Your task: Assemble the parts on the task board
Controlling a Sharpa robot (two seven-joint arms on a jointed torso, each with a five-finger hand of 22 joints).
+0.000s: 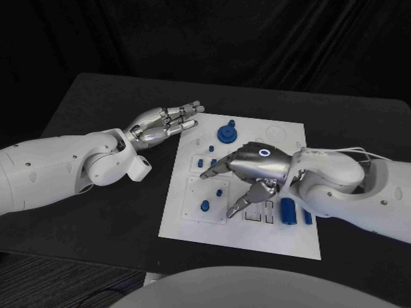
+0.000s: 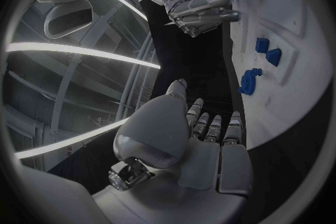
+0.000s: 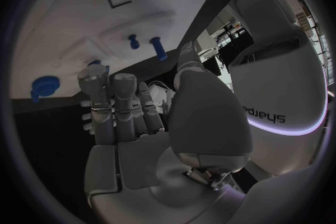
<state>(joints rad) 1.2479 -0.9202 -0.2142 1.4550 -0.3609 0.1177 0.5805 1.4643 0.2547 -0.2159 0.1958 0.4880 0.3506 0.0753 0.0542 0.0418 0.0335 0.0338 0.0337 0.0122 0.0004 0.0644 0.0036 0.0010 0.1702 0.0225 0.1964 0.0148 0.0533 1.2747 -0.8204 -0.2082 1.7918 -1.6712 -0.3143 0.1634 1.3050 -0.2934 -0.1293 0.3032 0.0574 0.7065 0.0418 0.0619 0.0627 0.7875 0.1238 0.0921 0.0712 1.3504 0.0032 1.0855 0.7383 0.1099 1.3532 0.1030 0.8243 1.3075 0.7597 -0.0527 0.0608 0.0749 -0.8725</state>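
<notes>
1. The table [image 1: 94,115] was black and matte, with dark curtain behind it and a strip of grey ribbed floor at the near left corner.
2. The task board [image 1: 280,231], a white plate, lay flat mid-table, slightly skewed, its long side running away from the robot.
3. Parts on the board: a round blue gear-like piece [image 1: 226,133] stood near the far edge; small blue pegs [image 1: 211,148] sat just below it. A blue peg [image 1: 205,206] stood in the raised square plate at the near left. Two blue cylinders lay on their sides near the right edge, beside a row of rectangular slots.
4. The left hand [image 1: 161,124] hovered off the board's far left corner, over bare table. Palm was turned up and sideways, fingers apart and extended toward the board, holding nothing. The left wrist view agreed: the fingers [image 2: 213,126] were straight and nothing was in the palm.
5. The right hand [image 1: 257,168] was over the board's centre, back of hand up. One finger pointed toward the left-side pegs, another reached down toward the slot row. Couldn't tell whether either fingertip touched the board.
6. In the right wrist view the fingers [image 3: 115,106] were extended side by side with no part between them and the thumb; the hand held nothing.
7. The left wrist view showed bright strip lights overhead.
</notes>
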